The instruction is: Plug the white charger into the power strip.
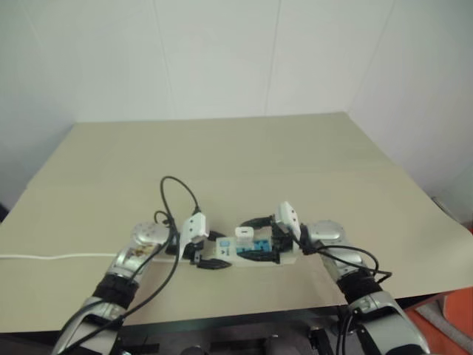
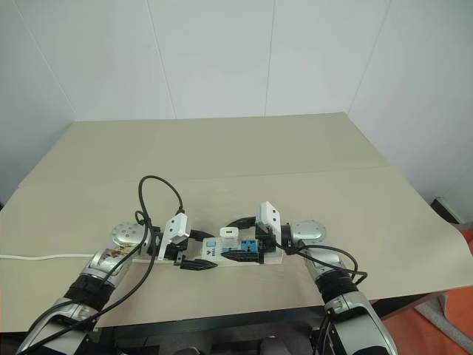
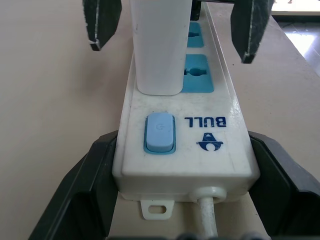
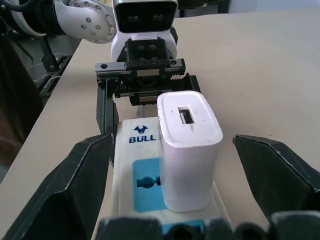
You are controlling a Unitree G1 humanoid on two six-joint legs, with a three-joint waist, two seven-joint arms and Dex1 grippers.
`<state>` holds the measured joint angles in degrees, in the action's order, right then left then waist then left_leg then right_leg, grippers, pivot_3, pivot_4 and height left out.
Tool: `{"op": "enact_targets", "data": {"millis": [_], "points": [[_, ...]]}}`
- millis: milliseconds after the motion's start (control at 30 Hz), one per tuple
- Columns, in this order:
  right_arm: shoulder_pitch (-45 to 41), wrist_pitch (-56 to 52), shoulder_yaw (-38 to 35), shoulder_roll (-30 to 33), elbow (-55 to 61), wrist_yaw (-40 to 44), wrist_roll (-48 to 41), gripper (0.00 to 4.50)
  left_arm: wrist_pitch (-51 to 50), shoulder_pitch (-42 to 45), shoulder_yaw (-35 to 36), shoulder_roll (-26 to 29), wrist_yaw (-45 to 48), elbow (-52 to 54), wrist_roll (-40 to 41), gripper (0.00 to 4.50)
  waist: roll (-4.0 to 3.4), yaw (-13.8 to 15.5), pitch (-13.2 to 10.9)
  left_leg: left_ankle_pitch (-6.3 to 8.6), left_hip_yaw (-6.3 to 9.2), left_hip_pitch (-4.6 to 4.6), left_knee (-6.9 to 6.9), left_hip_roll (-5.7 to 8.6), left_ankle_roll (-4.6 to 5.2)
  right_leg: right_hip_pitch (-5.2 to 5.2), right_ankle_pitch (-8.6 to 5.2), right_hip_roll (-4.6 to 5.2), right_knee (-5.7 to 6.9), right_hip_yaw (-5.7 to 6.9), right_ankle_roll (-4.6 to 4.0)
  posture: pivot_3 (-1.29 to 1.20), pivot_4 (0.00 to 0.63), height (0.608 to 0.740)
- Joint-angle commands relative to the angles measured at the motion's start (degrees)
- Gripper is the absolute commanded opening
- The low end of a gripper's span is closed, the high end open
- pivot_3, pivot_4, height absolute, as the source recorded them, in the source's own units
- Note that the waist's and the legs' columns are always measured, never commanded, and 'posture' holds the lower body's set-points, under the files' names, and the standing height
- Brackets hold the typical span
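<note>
The power strip (image 1: 255, 253) lies near the table's front edge, and its blue sockets (image 3: 196, 80) face up. The white charger (image 4: 187, 150) stands upright in the socket nearest the blue switch (image 3: 160, 132). My left gripper (image 3: 182, 185) is shut on the strip's switch end, with one black finger (image 3: 85, 190) against each long side. My right gripper (image 4: 182, 180) is open. Its fingers (image 4: 85, 185) stand wide on either side of the charger without touching it.
The strip's thin white cord (image 1: 44, 257) runs left across the beige table (image 1: 222, 155). A black cable (image 1: 174, 192) loops up from my left arm. The table's front edge lies just behind my wrists. An orange object (image 1: 451, 318) sits below the table's right corner.
</note>
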<state>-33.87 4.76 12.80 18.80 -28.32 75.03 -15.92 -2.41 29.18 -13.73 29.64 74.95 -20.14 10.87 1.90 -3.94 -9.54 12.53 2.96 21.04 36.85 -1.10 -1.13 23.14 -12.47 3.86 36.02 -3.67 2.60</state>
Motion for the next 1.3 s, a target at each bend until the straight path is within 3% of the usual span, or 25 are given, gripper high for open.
{"op": "enact_targets", "data": {"millis": [33, 100, 167, 267, 500, 767, 1033, 1300], "points": [[2.38, -2.05, 0.33, 2.46, -1.09, 0.60, 2.09, 4.40, -0.37, 0.76, 1.01, 0.25, -0.84, -0.78, -0.34, 3.27, 0.00, 0.09, 0.00, 0.00, 0.00, 0.01, 0.00, 0.00, 0.00, 0.00, 0.00, 0.00, 0.00, 0.00, 0.00, 0.00, 0.150, 0.740], [2.54, -3.06, -0.88, 4.32, 1.23, 1.10, 1.05, 4.40, -0.35, 0.93, 0.88, -0.22, -1.01, -1.09, -0.43, 3.27, 0.00, 0.18, 0.00, 0.00, 0.00, 0.03, 0.00, 0.01, 0.00, 0.01, 0.00, 0.02, -0.03, 0.00, 0.00, 0.00, 0.150, 0.740], [2.81, -4.48, -2.25, 6.35, 3.97, 1.42, -0.22, 4.44, -0.49, 1.39, 0.80, -0.88, -1.50, -1.48, -0.67, 3.99, 0.00, 0.34, -0.01, 0.00, -0.01, 0.06, 0.00, 0.03, 0.00, 0.02, 0.00, 0.03, -0.06, 0.00, 0.00, 0.00, 0.150, 0.740], [3.37, -6.56, -4.44, 9.06, 7.74, 1.70, -1.93, 4.44, -0.75, 2.39, 1.00, -1.91, -0.89, -1.54, 0.19, 4.48, 0.01, 0.75, -0.06, 0.00, 0.00, 0.15, 0.00, 0.04, 0.00, 0.11, 0.00, 0.04, -0.07, 0.01, 0.01, 0.00, 0.150, 0.740], [5.88, -10.12, -9.50, 13.83, 15.80, 0.41, -5.08, 4.44, -2.02, 2.31, 5.12, -0.88, 0.39, 4.87, 5.24, 4.48, 0.02, 1.27, -0.14, 0.00, -0.02, 0.87, 0.01, 0.07, -0.01, 0.81, 0.02, 0.07, -0.09, 0.00, 0.03, 0.00, 0.150, 0.740], [11.12, -13.74, -17.11, 21.06, 22.44, -1.60, -8.68, 4.44, -16.07, -3.84, 14.30, 11.46, 5.03, 21.55, 18.09, 4.48, -0.03, 1.35, -0.25, 0.01, -0.03, 1.23, 0.01, 0.09, 0.00, 1.17, -0.01, 0.15, -0.09, -0.01, 0.08, 0.00, 0.150, 0.740], [18.38, -20.52, -26.22, 27.79, 27.54, -7.79, -10.78, 4.44, -15.24, -9.57, 24.80, 19.96, -4.03, 17.46, 14.15, 4.48, -0.07, 1.50, -0.32, 0.01, -0.06, 1.21, 0.01, 0.11, 0.00, 1.15, -0.03, 0.18, -0.11, 0.01, 0.08, 0.00, 0.150, 0.740], [23.35, -24.05, -31.63, 33.70, 30.96, -8.49, -11.92, 4.44, -16.99, -15.13, 29.14, 22.60, -4.51, 21.08, 16.44, 4.48, -0.07, 1.48, -0.35, 0.01, -0.15, 1.19, 0.00, 0.15, 0.00, 1.13, -0.04, 0.28, -0.14, 0.01, 0.09, 0.00, 0.150, 0.740]]}}
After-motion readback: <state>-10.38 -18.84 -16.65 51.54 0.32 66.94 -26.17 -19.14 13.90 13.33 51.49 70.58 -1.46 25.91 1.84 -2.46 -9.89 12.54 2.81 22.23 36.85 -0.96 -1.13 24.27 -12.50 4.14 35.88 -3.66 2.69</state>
